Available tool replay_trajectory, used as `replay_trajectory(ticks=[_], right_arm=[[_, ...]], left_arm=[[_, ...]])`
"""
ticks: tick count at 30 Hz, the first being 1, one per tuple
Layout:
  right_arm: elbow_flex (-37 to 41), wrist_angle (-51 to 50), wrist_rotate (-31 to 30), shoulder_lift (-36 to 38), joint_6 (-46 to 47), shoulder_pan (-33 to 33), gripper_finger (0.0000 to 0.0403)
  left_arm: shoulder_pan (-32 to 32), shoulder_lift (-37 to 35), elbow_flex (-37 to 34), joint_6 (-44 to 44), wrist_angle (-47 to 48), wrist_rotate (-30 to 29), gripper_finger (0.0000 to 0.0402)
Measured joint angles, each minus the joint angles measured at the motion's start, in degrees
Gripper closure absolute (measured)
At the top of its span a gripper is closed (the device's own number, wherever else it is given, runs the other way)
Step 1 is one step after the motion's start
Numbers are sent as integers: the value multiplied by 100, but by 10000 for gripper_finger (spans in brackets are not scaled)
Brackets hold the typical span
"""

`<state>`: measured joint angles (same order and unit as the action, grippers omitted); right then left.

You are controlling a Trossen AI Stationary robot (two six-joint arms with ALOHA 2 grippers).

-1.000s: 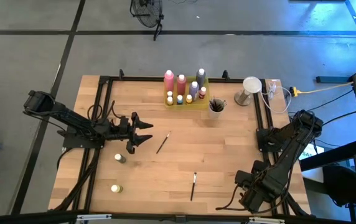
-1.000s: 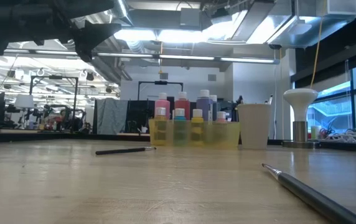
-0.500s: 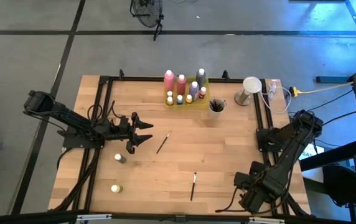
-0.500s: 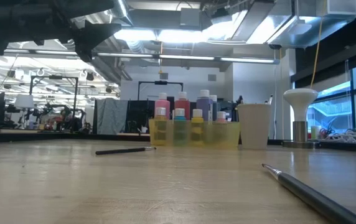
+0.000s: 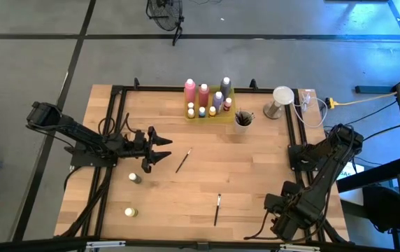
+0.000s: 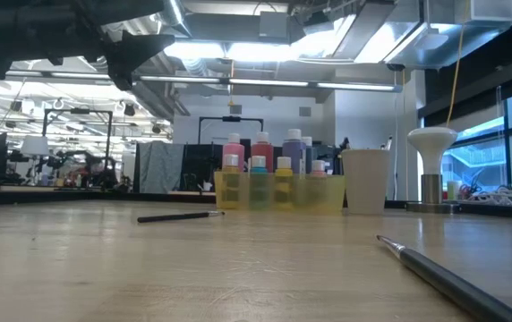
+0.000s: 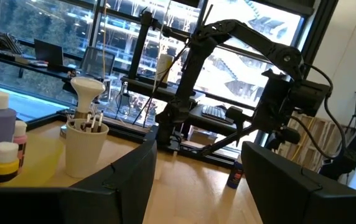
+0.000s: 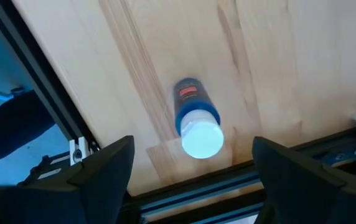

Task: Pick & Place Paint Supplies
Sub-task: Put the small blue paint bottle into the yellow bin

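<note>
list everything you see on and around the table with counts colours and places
paint bottles: about nine, pink, purple and small pale-capped, standing in the tray
yellow tray: one, translucent, far edge of the table
cup: one, pale, beside the tray, holding brushes
loose paintbrushes: two, dark-handled, one mid-table, one nearer the front
small bottles: two, pale-capped, front left, second closer to the edge
blue bottle: one, white cap, under the right gripper
white lamp-like stand: one, far right corner
left gripper: open, above the table's left side
right gripper: open, front right corner
</note>
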<state>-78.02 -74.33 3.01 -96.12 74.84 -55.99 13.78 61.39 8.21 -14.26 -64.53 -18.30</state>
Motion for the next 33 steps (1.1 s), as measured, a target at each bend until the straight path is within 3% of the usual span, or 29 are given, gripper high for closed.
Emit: replay_trajectory(ticks=[15,33], right_arm=[[615,294,230,0,-52,0,75],[723,492,165,0,-181,-22,75]], left_arm=[[0,0,0,2,1,43,169],[0,-2,0,2,2,43,171]])
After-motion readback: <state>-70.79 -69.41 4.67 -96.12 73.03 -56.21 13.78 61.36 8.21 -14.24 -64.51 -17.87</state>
